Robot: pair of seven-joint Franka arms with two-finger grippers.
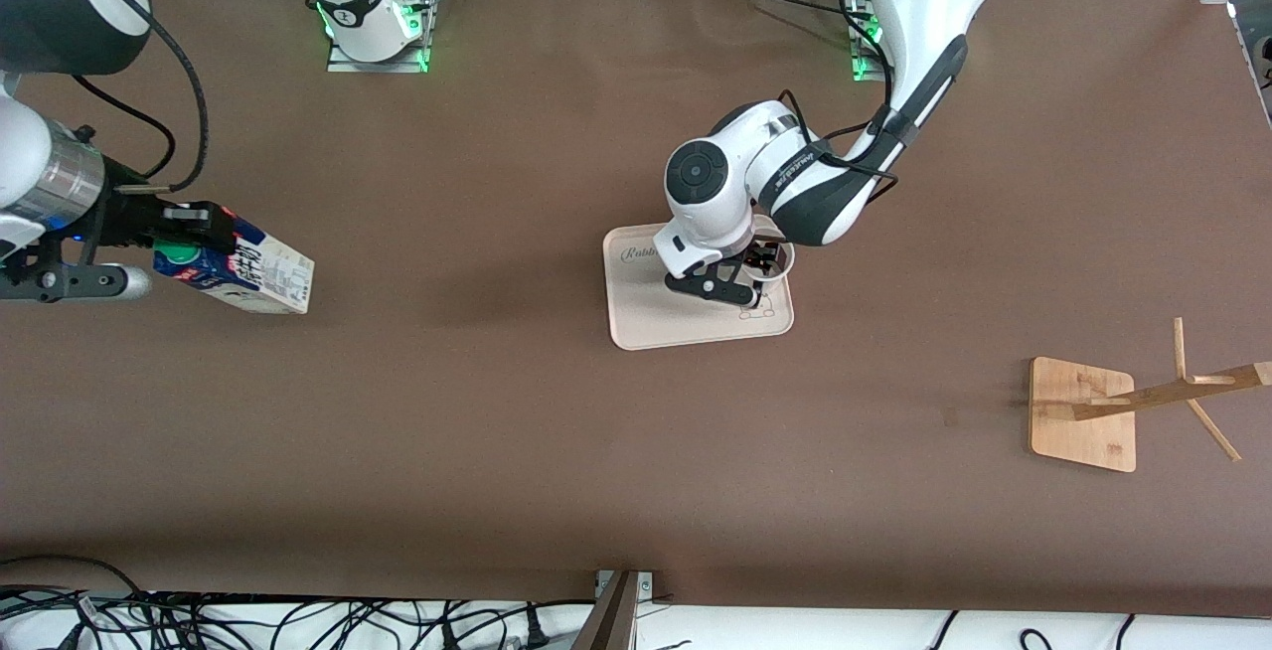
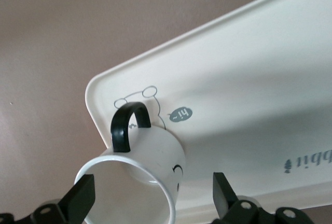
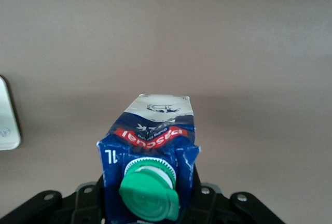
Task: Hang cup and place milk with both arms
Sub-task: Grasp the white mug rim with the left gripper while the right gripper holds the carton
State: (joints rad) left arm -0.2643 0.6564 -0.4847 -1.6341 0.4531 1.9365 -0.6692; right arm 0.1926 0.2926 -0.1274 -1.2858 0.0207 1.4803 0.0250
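Observation:
The cup [image 2: 155, 149], a white mug with a black handle [image 2: 127, 125] and a black face mark, stands upright on the cream tray [image 2: 249, 73], its mouth toward the left wrist camera. My left gripper [image 2: 151, 198] is open, one finger on each side of the cup's rim and clear of it. From the front, the left gripper [image 1: 745, 282] is low over the tray [image 1: 646, 322] with the cup [image 1: 785, 258] under it. My right gripper [image 1: 189, 243] is shut on the milk [image 1: 248, 274], a blue and white carton held tilted over the table at the right arm's end. In the right wrist view the milk [image 3: 150, 136] shows its green cap [image 3: 150, 193] between the fingers of the right gripper [image 3: 149, 198].
A wooden cup rack [image 1: 1083, 413] with slanted pegs stands toward the left arm's end, nearer the front camera than the tray. A corner of the tray [image 3: 6, 120] shows in the right wrist view. Cables run along the table's near edge.

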